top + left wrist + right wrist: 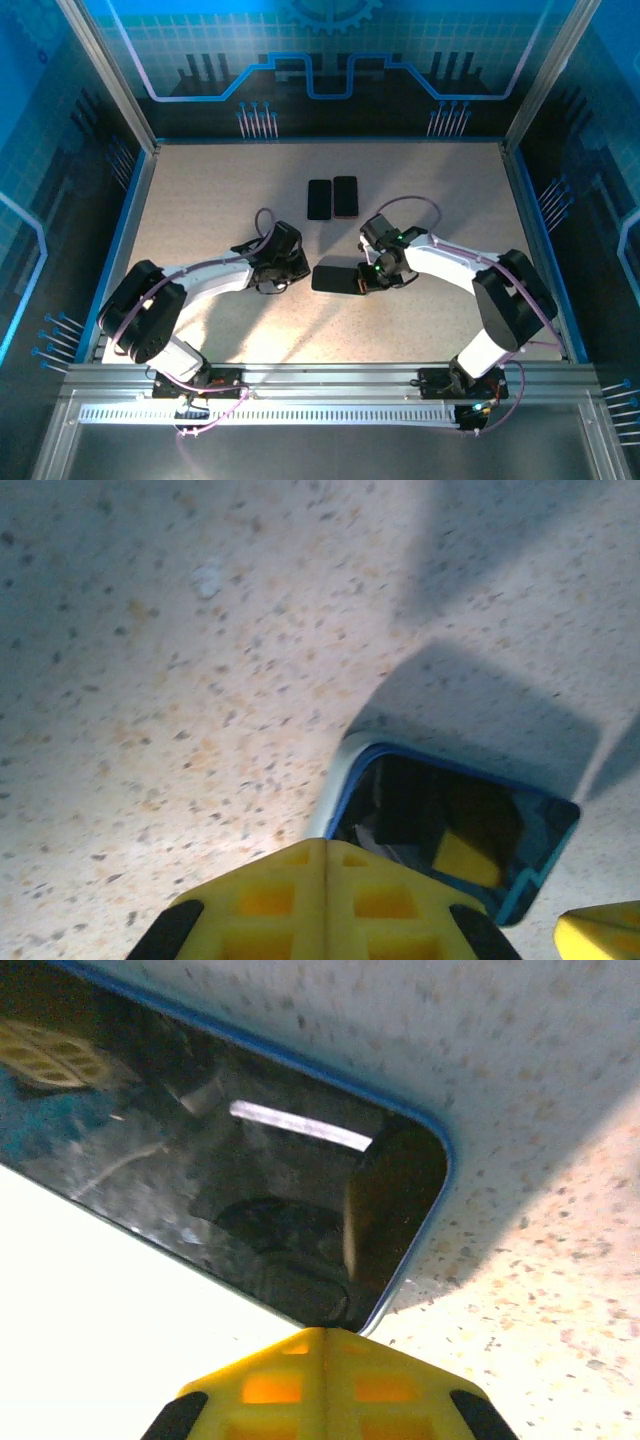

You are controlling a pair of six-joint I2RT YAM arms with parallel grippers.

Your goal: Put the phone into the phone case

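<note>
A dark glossy phone [335, 277] lies flat mid-table, between the two grippers. A blue rim runs round its edge, which looks like the phone case [440, 1145]. My left gripper [292, 272] is shut at the phone's left end. In the left wrist view its yellow fingertips [325, 846] meet right at the phone [450, 830] and its blue-edged corner. My right gripper [366, 280] is shut at the phone's right end. In the right wrist view its closed tips [325, 1332] sit against the near corner of the phone [250, 1190]. Nothing is held between either pair of fingers.
Two more dark slabs lie side by side at the back centre, a black one [318, 199] and one with a reddish edge [345, 196]. Tall blue-and-black walls border the speckled table. The right gripper's yellow finger [600, 930] shows in the left wrist view.
</note>
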